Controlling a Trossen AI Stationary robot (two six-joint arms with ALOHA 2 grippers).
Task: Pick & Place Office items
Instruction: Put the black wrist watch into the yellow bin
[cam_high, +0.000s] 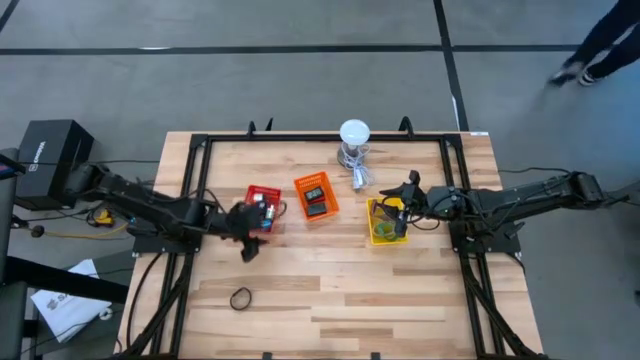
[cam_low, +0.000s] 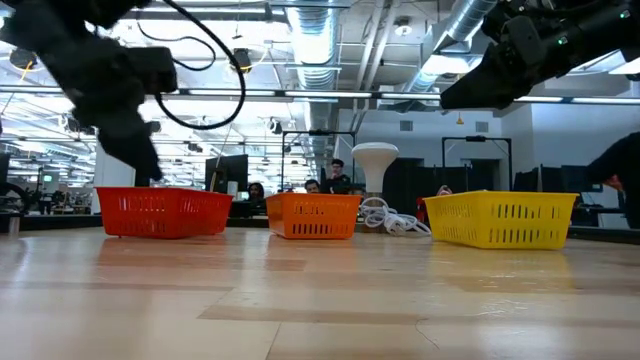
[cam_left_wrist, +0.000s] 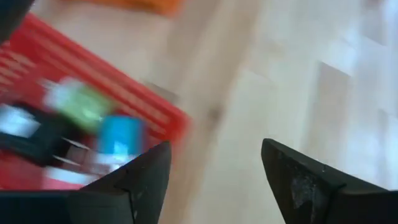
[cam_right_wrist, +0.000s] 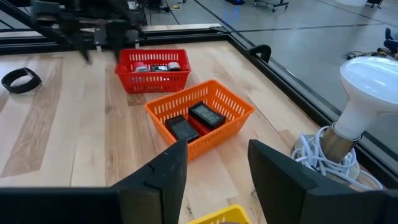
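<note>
My left gripper (cam_high: 247, 240) hangs open just past the near right corner of the red basket (cam_high: 263, 207), nothing between its fingers (cam_left_wrist: 140, 177). The left wrist view shows green (cam_left_wrist: 87, 106), blue (cam_left_wrist: 120, 134) and black (cam_left_wrist: 43, 140) bits lying in the red basket (cam_left_wrist: 143, 102). A black band ring (cam_high: 240, 298) lies flat on the table near the front left. My right gripper (cam_high: 400, 205) stands open above the yellow basket (cam_high: 385, 222), holding nothing. Two black blocks (cam_right_wrist: 194, 121) lie in the orange basket (cam_right_wrist: 221, 99).
The white-domed lamp (cam_high: 354, 140) and its coiled cable (cam_right_wrist: 317, 152) stand at the far middle, behind the yellow basket. A black frame (cam_high: 200, 150) runs round the table. Bare wood lies along the near half of the table (cam_high: 350, 300).
</note>
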